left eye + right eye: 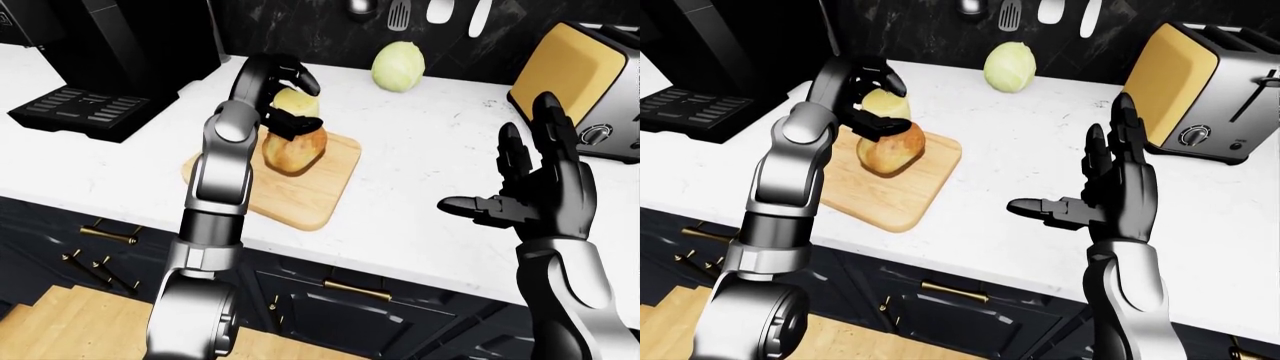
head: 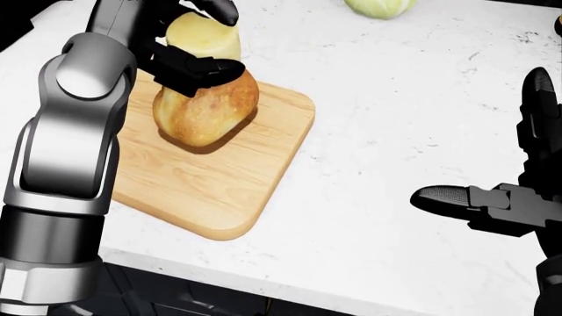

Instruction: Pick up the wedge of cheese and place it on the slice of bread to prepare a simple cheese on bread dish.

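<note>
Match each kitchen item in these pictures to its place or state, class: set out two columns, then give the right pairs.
Column one:
1. cheese
2. bread
3. toaster
4. cabbage

Column two:
A. lies on the wooden cutting board
B. stands at the counter's right edge
C. held in the left hand
D. sits near the dark wall, under hanging utensils

Pairs: 1-C, 2-A, 3-B, 4-D

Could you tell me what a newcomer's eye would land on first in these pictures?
Probably the left hand, its dark fingers closed round the pale yellow cheese just above the golden bread on the wooden cutting board, left of centre in the head view. Next, the right hand held open and empty over the white counter, with the yellow toaster at upper right.
</note>
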